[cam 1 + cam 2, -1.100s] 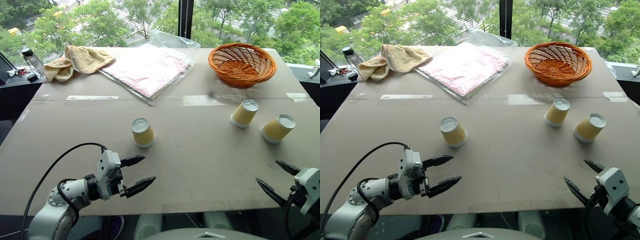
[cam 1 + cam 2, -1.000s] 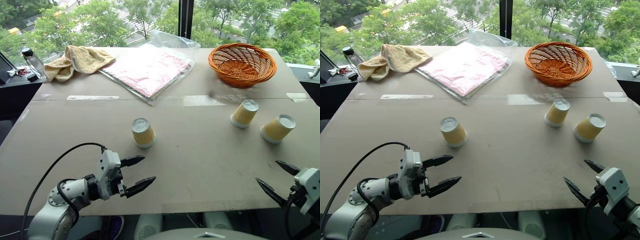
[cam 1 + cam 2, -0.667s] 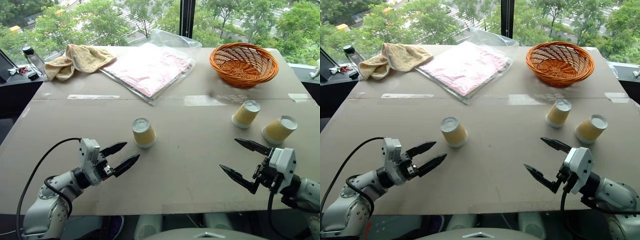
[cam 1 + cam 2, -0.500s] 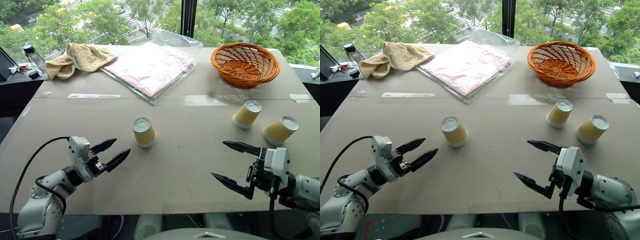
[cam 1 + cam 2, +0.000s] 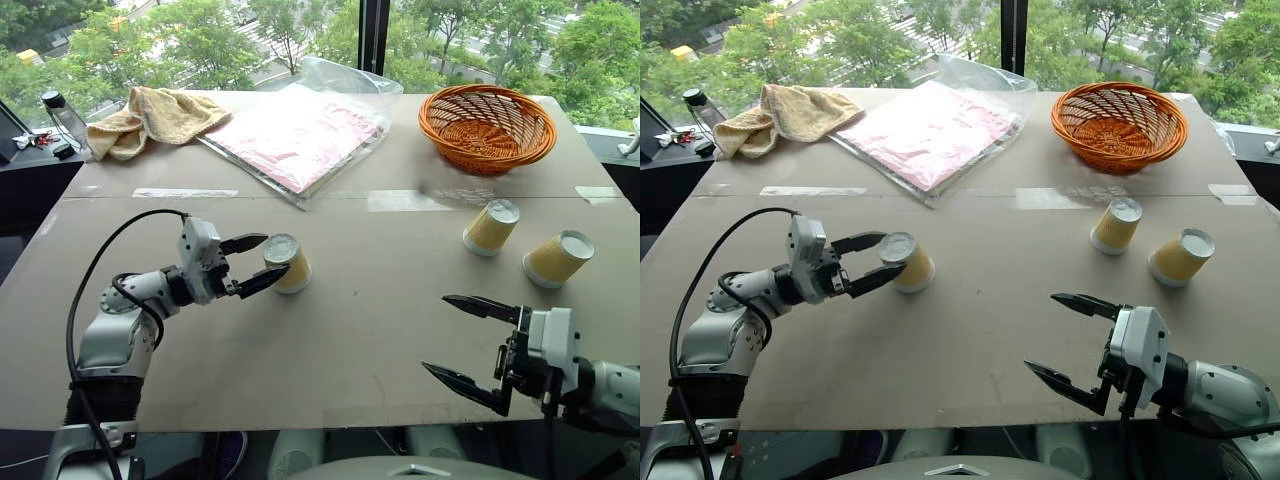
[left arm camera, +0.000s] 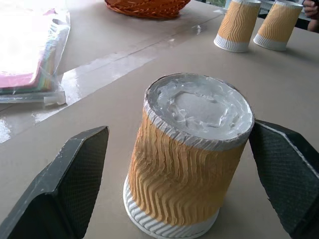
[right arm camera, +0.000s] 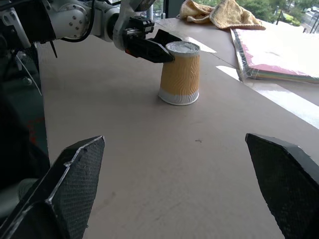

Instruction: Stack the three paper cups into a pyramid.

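A broad brown table (image 5: 350, 330) is seen, with a seam and strips of clear tape running across it. Toward its far edge a clear plastic bag of pink sheets (image 5: 300, 135) is laid, with an orange woven basket (image 5: 487, 126) near the far right corner and a crumpled yellow towel (image 5: 150, 118) near the far left corner. The left gripper (image 5: 256, 262) is held with its fingers spread wide on either side of an upturned paper cup (image 5: 286, 263) left of the table's middle; a gap is visible between the left finger and the cup's ribbed side in the left wrist view, so nothing is gripped. The right gripper (image 5: 472, 340) is poised above the near right part of the table, fully parted and empty. The other two cups (image 5: 489, 226) (image 5: 556, 259) are found base-up toward the right edge, near each other and apart, just in front of the basket.
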Available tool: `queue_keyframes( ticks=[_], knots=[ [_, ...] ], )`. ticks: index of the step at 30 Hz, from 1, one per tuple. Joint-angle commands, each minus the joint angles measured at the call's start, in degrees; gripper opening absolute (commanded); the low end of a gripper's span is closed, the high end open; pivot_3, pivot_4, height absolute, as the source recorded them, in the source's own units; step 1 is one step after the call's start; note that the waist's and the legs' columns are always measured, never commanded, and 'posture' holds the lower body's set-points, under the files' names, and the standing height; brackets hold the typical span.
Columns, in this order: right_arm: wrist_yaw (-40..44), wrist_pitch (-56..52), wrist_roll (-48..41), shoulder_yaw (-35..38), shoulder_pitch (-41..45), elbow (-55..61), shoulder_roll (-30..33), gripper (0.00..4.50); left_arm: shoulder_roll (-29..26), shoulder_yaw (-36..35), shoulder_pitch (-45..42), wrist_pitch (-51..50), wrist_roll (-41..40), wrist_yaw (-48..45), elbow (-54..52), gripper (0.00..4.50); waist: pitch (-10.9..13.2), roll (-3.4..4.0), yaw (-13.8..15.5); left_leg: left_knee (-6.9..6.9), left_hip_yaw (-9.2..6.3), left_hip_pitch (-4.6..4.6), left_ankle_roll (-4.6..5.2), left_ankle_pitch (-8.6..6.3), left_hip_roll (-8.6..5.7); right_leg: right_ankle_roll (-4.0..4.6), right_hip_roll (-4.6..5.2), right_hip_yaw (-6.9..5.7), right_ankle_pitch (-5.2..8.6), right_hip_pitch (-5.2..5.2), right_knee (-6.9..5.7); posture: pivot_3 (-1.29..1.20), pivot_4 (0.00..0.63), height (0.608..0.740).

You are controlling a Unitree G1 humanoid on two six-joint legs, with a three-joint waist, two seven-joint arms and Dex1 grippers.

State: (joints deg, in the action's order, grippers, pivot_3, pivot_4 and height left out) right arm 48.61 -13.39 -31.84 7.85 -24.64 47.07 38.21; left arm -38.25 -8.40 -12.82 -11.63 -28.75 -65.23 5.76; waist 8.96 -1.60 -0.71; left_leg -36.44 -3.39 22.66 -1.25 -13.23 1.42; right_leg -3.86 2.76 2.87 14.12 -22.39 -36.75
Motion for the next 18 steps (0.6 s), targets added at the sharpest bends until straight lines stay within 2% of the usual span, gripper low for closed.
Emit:
queue_keyframes(
  ticks=[1, 3, 4, 5, 12, 18],
  knots=[
    [-1.3, 1.7, 0.8, 1.2, -1.4, 2.9, -0.6, 4.5, 1.5, 2.1, -2.6, 2.0, 1.2, -1.7, 1.2, 3.75, 0.0, -0.02, 0.0, -0.01, 0.0, 0.0, 0.0, 0.0, 0.0, 0.0, 0.0, 0.0, 0.0, 0.0, 0.0, 0.0, 0.15, 0.74],
    [-2.3, 1.9, 1.5, 1.5, -2.1, 3.4, -0.9, 4.5, 2.0, 3.2, -3.8, 2.2, 1.6, -2.5, 1.7, 2.75, 0.0, -0.02, 0.0, -0.03, 0.0, 0.0, 0.0, 0.0, 0.0, 0.0, 0.0, 0.01, 0.0, 0.01, -0.01, 0.0, 0.15, 0.74],
    [-2.7, 1.9, 1.7, 1.5, -2.3, 3.6, -1.1, 4.5, 2.2, 3.6, -4.3, 2.4, 1.8, -2.8, 2.0, 2.38, 0.0, -0.02, 0.0, -0.04, -0.02, 0.0, 0.0, 0.0, 0.0, 0.0, 0.0, 0.0, 0.0, 0.01, -0.02, 0.0, 0.15, 0.74],
    [-3.0, 2.0, 2.0, 1.5, -2.7, 3.8, -1.2, 4.5, 2.3, 4.0, -5.0, 2.6, 2.0, -3.1, 2.5, 2.24, 0.0, -0.02, 0.0, -0.04, -0.02, -0.01, 0.0, 0.0, 0.0, 0.0, 0.0, -0.01, 0.0, 0.01, -0.02, 0.0, 0.15, 0.74],
    [-5.5, 2.4, 4.5, 0.9, -4.2, 4.7, -2.1, 4.5, 6.0, 8.3, -10.1, 1.3, 3.0, -3.0, 1.9, 2.24, 0.0, -0.02, 0.1, -0.07, -0.02, 0.02, 0.0, 0.0, -0.01, -0.04, 0.0, -0.01, -0.02, 0.01, -0.03, 0.0, 0.15, 0.74],
    [-7.5, 2.1, 5.4, 1.6, -5.1, 5.1, -2.8, 4.5, 10.3, 12.9, -14.2, 2.0, 7.2, -0.4, 3.0, 2.24, 0.0, -0.03, 0.0, -0.07, -0.04, 0.02, 0.0, 0.0, -0.02, -0.15, -0.01, 0.0, -0.09, 0.02, -0.04, 0.0, 0.15, 0.74]
  ],
)
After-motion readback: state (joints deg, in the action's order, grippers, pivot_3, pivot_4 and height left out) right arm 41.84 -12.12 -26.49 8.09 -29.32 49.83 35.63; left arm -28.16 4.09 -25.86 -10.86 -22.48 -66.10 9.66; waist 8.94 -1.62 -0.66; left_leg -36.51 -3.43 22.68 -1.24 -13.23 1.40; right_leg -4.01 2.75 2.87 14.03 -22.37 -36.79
